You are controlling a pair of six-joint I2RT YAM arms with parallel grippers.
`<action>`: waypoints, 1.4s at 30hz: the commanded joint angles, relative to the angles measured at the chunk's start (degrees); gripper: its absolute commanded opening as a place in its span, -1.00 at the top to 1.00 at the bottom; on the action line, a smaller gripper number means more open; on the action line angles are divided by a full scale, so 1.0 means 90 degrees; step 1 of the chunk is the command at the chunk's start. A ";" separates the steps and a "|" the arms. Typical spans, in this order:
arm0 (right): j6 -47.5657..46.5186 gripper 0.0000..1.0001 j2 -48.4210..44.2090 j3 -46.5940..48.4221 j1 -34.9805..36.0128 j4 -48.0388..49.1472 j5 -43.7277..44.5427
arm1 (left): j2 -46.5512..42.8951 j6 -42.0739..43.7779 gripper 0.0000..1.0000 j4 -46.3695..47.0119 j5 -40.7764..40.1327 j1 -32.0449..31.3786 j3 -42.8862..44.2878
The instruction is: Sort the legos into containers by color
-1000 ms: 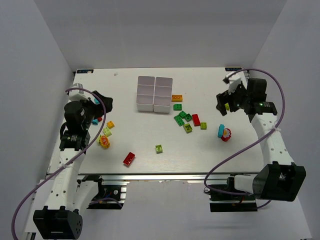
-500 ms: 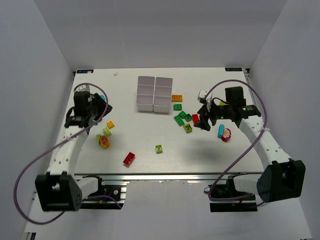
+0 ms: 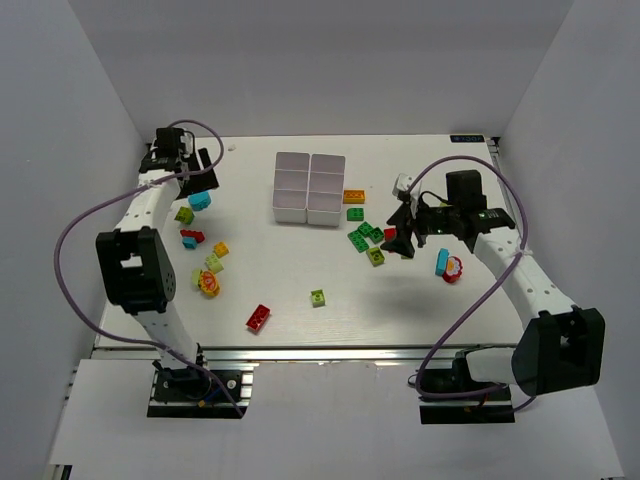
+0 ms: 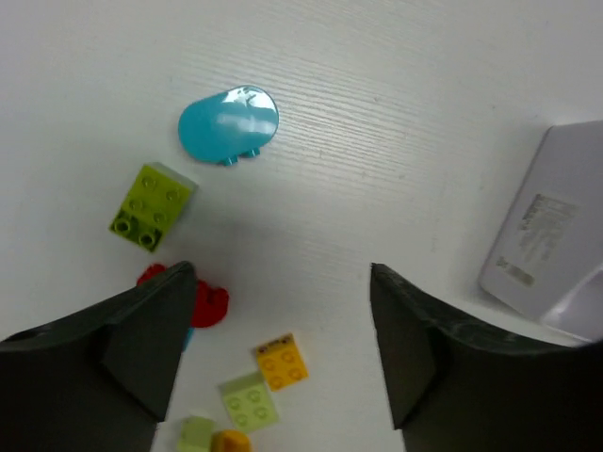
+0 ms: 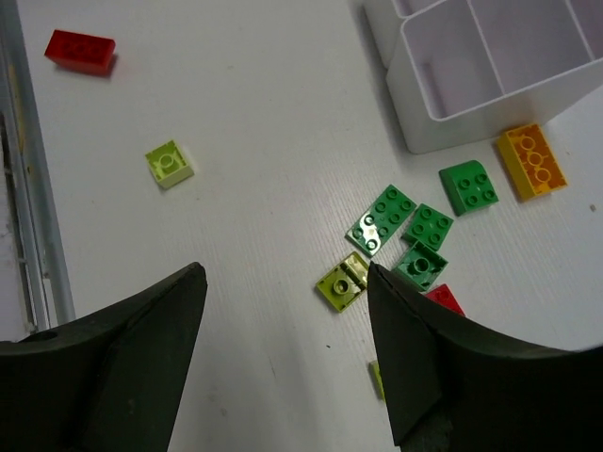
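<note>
The left arm swings to the far-left corner; the right arm barely shifts.
Half a second ago the left pincer hung further down the left edge; now it is stretched out past a blue piece and a lime brick, jaws released and empty. The right pincer stays bent inward over the green legos, jaws spread, gripping nothing. The other legos lie loose on the surface, and the tray sits far-centre.
</note>
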 commanded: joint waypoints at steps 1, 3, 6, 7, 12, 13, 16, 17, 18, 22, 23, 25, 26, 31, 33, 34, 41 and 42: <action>-0.0952 -0.45 0.0280 0.0359 0.0043 -0.0593 -0.0559 | 0.0527 0.1422 -0.77 -0.0113 0.0273 -0.0016 0.0505; -0.1238 -0.44 0.0465 0.0487 0.0033 -0.1121 -0.0647 | 0.0802 0.1851 -0.96 -0.0073 0.0478 -0.0006 0.0710; -0.1629 -0.44 0.0613 0.0576 0.0033 -0.1453 -0.0648 | 0.1203 0.2223 -0.96 0.0063 0.0372 -0.0016 0.0965; -0.1697 -0.44 0.0642 0.0566 0.0033 -0.1483 -0.0647 | 0.1300 0.2350 -0.96 0.0237 0.0371 -0.0026 0.0975; -0.1717 -0.44 0.0857 0.0692 0.0033 -0.1493 -0.0647 | 0.1554 0.3219 -0.95 0.0795 0.0136 -0.0055 0.1033; -0.1717 -0.44 0.0896 0.0741 0.0033 -0.1522 -0.0647 | 0.1642 0.3326 -0.95 0.0835 0.0165 -0.0055 0.1072; -0.1776 -0.45 0.1052 0.0946 0.0024 -0.1639 -0.0638 | 0.2033 0.3445 -0.91 0.0844 0.0195 -0.0045 0.1326; -0.1795 -0.49 0.1082 0.0995 0.0023 -0.1669 -0.0628 | 0.2101 0.3464 -0.90 0.0874 0.0205 -0.0055 0.1346; -0.1844 -0.49 0.1140 0.1073 0.0033 -0.1708 -0.0628 | 0.2208 0.3474 -0.89 0.0874 0.0243 -0.0055 0.1385; -0.1922 -0.49 0.1219 0.1161 0.0014 -0.1796 -0.0589 | 0.2356 0.3610 -0.84 0.0874 0.0186 -0.0026 0.1346; -0.1913 -0.49 0.1219 0.1171 0.0004 -0.1806 -0.0589 | 0.2366 0.3649 -0.82 0.0874 0.0137 -0.0016 0.1336; -0.1874 -0.49 0.1238 0.1181 -0.0025 -0.1786 -0.0598 | 0.2395 0.3679 -0.78 0.0903 0.0107 0.0052 0.1317; -0.1854 -0.49 0.1257 0.1181 -0.0016 -0.1786 -0.0618 | 0.2405 0.3689 -0.76 0.0913 0.0136 0.0072 0.1307; -0.1698 -0.50 0.1248 0.1142 -0.0055 -0.1660 -0.0686 | 0.2483 0.3650 -0.69 0.1001 0.0215 0.0160 0.1151; -0.1581 -0.50 0.1219 0.1123 -0.0055 -0.1562 -0.0696 | 0.2531 0.3601 -0.61 0.1020 0.0224 0.0169 0.1112; -0.1561 -0.50 0.1219 0.1113 -0.0055 -0.1523 -0.0716 | 0.2561 0.3582 -0.59 0.1040 0.0253 0.0160 0.1083; -0.1493 -0.50 0.1141 0.1084 -0.0055 -0.1484 -0.0725 | 0.2590 0.3338 -0.36 0.1147 0.0263 0.0199 0.0995; -0.1483 -0.50 0.1121 0.1054 -0.0045 -0.1474 -0.0726 | 0.2590 0.3328 -0.28 0.1167 0.0273 0.0189 0.1004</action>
